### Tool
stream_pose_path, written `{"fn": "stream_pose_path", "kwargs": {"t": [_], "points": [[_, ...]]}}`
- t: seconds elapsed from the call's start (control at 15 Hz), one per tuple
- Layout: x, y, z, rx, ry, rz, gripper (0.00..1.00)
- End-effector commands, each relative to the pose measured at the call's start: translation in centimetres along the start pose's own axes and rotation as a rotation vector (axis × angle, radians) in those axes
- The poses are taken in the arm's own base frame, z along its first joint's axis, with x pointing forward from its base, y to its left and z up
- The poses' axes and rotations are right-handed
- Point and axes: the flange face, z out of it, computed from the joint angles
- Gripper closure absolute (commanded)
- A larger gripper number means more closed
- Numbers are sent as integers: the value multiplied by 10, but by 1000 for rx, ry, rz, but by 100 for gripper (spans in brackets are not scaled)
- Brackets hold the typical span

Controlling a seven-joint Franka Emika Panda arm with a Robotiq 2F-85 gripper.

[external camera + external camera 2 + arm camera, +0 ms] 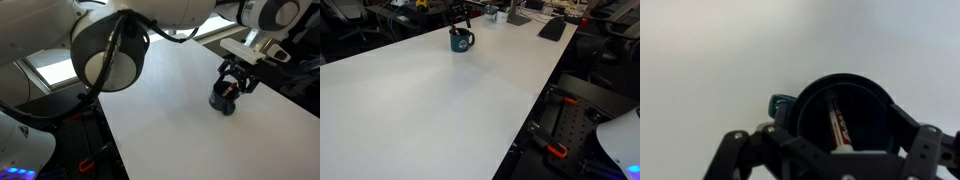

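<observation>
A dark teal mug (223, 101) stands upright on the white table (170, 110), near its far end (461, 41) in both exterior views. My gripper (236, 82) hangs directly over the mug, open, fingers spread to either side of the rim. The wrist view looks straight down into the mug (868, 112), whose handle (780, 105) points left. A white marker with red print (837, 122) leans inside it. The gripper (840, 152) frames the mug from above, its jaws apart and holding nothing.
The arm's big joint (110, 50) fills the foreground of an exterior view. A black keyboard (552, 28) and desk clutter lie beyond the mug. Red-handled clamps (557, 152) sit under the table's right edge (535, 100).
</observation>
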Motion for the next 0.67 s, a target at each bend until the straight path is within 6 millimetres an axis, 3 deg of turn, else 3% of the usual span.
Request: {"fn": "stream_pose_path", "kwargs": {"t": [0.0, 0.33, 0.4, 0.47, 0.6], "points": [[-4, 5, -3, 13, -20, 3, 0], [-3, 10, 3, 11, -27, 19, 0], [-2, 11, 6, 13, -32, 17, 25], [-2, 12, 8, 11, -36, 17, 26], [-1, 11, 13, 2, -45, 16, 41]]}}
